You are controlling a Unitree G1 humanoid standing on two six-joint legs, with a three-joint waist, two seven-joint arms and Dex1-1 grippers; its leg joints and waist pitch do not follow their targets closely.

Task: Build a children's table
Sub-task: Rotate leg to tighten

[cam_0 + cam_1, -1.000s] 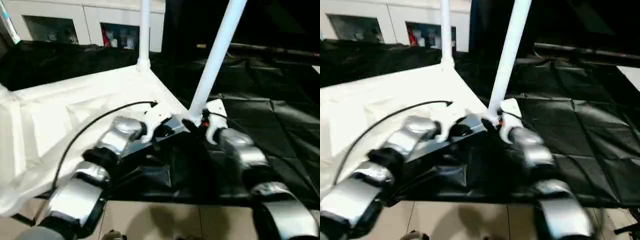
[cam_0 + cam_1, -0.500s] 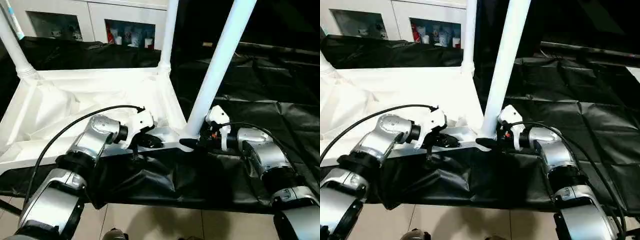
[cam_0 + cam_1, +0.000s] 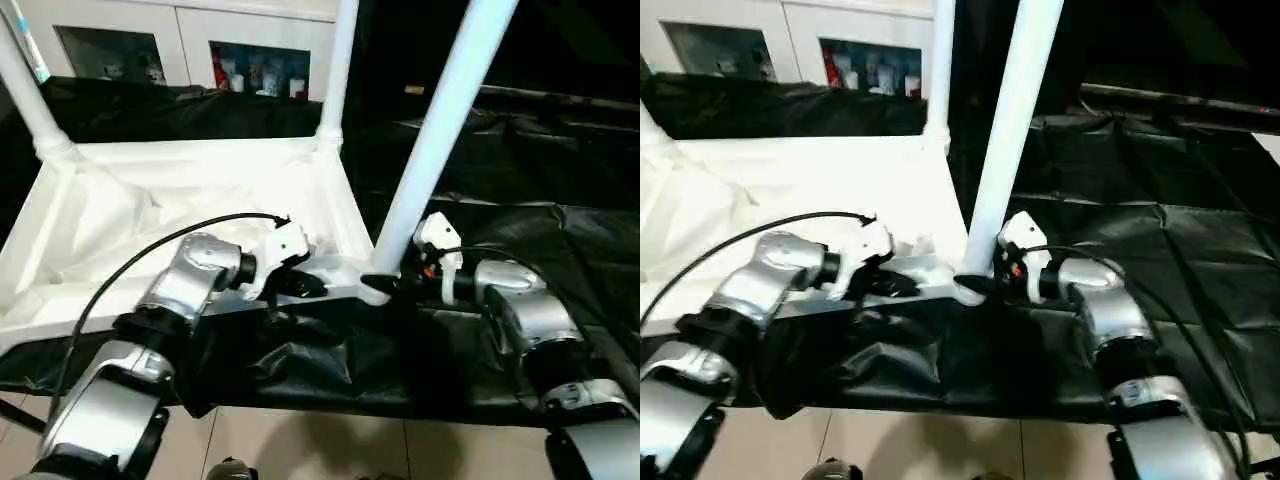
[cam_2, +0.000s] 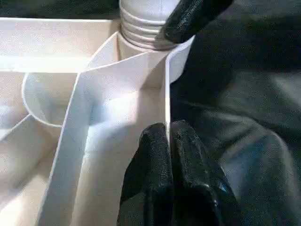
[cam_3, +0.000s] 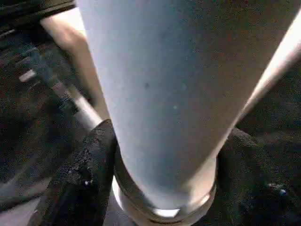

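The children's table lies upside down, its white top (image 3: 180,190) showing the ribbed underside. Two legs (image 3: 338,60) stand upright in the far corner sockets. A third leg (image 3: 440,130) leans in the near right corner socket (image 4: 150,33), its threaded end at the socket mouth. My right gripper (image 3: 380,286) is shut on this leg's base, with a black finger (image 5: 80,179) on each side of the tube (image 5: 155,94). My left gripper (image 4: 168,136) is shut on the thin near rim (image 4: 165,94) of the top, a short way left of that corner.
A crumpled black sheet (image 3: 520,200) covers the platform under and to the right of the table top. A white cabinet with glass doors (image 3: 150,40) stands at the back. Tiled floor (image 3: 300,450) lies below the platform's near edge. A black cable (image 3: 150,250) loops over my left forearm.
The head camera has swung and steadied. My right gripper's fingers have closed in on the leaning leg's base. My left gripper stays clamped on the rim.
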